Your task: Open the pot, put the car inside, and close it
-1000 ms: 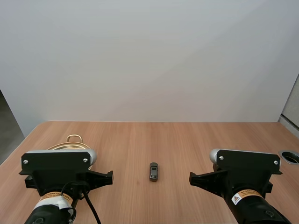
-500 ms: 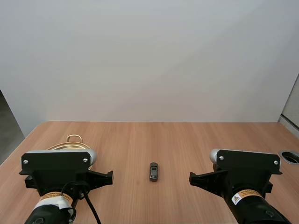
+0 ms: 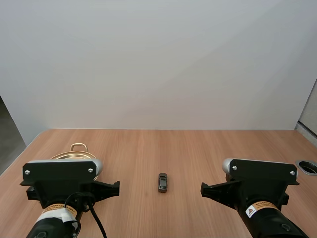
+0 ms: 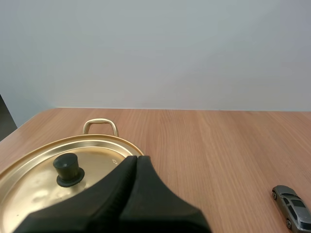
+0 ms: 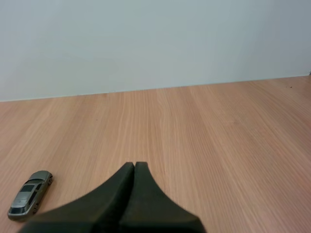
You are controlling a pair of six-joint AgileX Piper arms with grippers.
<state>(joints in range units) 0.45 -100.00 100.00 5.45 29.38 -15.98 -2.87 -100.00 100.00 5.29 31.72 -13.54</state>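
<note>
Two closures noted: my left gripper (image 4: 136, 158) and my right gripper (image 5: 134, 165) are each pressed together on nothing. The pot (image 4: 100, 120) sits just beside my left gripper, lid (image 4: 29, 184) on, its black knob (image 4: 67, 169) near the tip. The car (image 3: 163, 182) lies on the table (image 3: 208, 148) between both grippers, apart from each. I judge the opening step not yet begun; next, the left must spread and settle around the knob.
</note>
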